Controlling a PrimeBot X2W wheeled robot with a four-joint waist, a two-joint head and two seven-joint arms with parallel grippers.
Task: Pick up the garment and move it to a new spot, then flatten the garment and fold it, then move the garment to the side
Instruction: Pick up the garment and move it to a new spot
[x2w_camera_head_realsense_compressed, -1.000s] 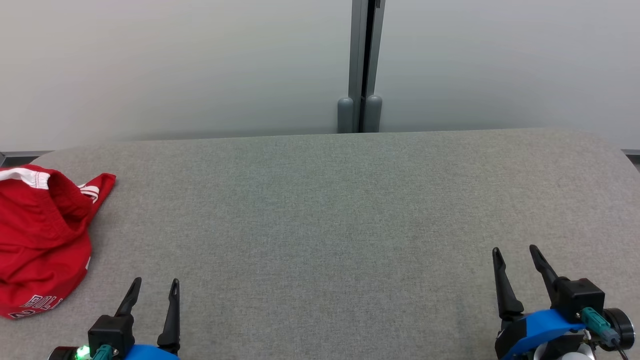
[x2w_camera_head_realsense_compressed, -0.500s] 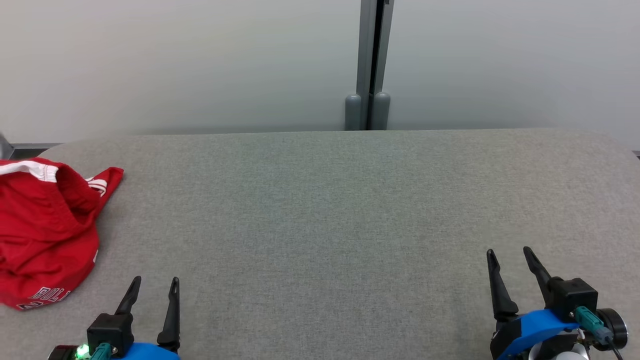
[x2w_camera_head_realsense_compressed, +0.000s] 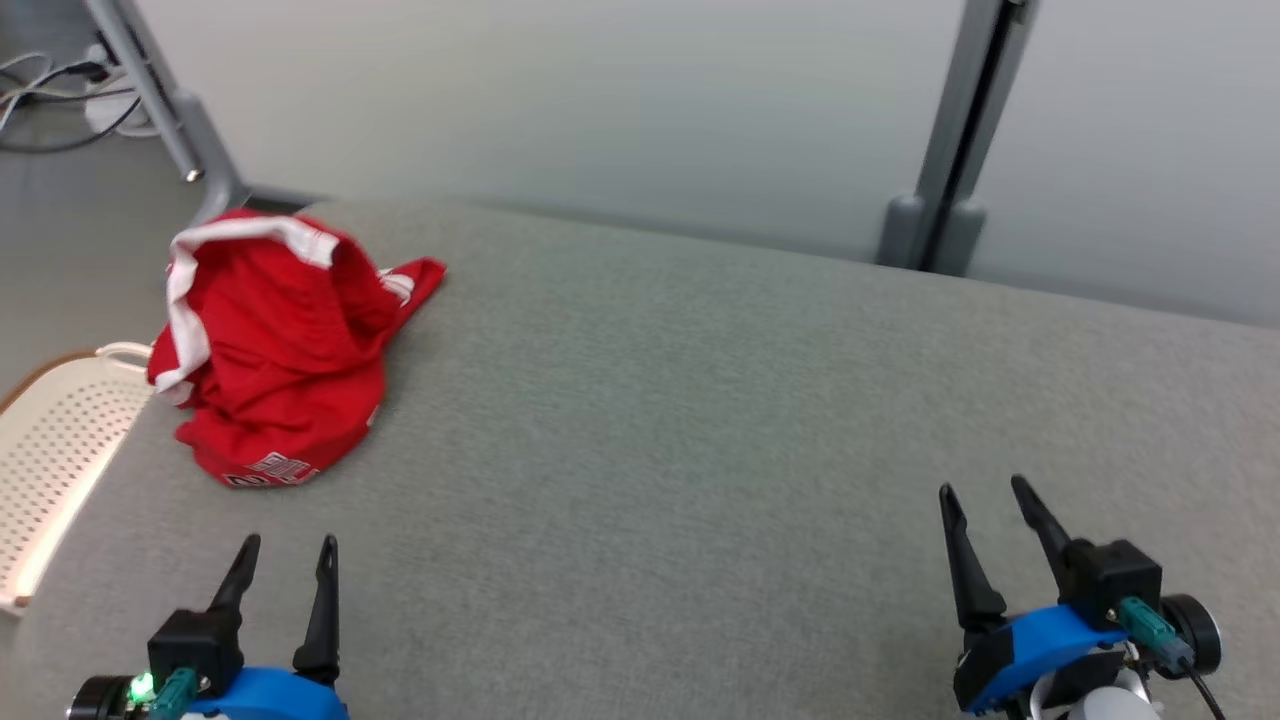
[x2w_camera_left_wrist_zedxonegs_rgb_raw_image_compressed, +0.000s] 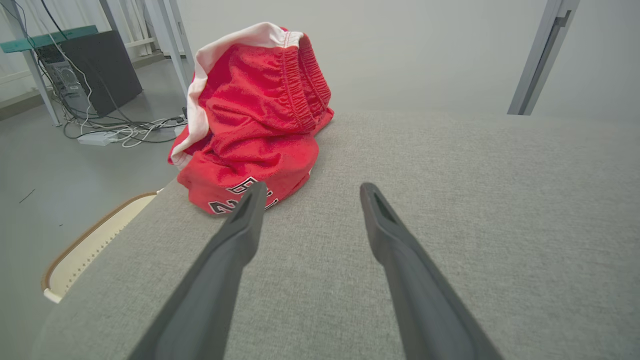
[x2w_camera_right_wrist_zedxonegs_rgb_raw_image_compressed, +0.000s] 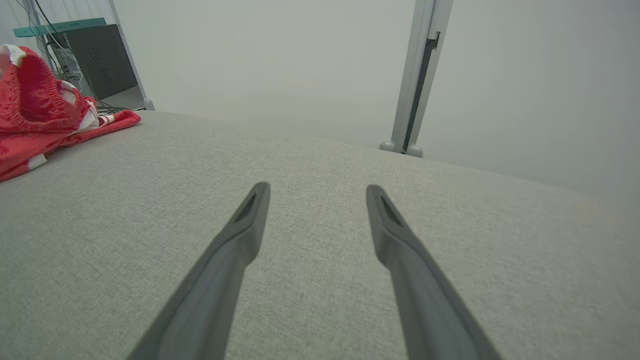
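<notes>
A red garment (x2w_camera_head_realsense_compressed: 280, 360) is seen crumpled in a heap at the far left corner of the grey table (x2w_camera_head_realsense_compressed: 700, 400). The left gripper (x2w_camera_head_realsense_compressed: 289, 542) is held parted and empty, near the garment but not touching it. The right gripper (x2w_camera_head_realsense_compressed: 982, 488), likewise parted and empty, is seen well apart at the right. A white perforated basket (x2w_camera_head_realsense_compressed: 50, 450) is seen beside the table's left edge.

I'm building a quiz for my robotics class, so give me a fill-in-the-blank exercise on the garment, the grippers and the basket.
1. The crumpled garment is mostly ____ with white trim.
2. The left gripper and the right gripper both stand ____, holding nothing.
3. The garment lies nearer the ____ gripper.
4. The cream basket beside the table has many small ____.
Missing words: red; open; left; holes.
</notes>
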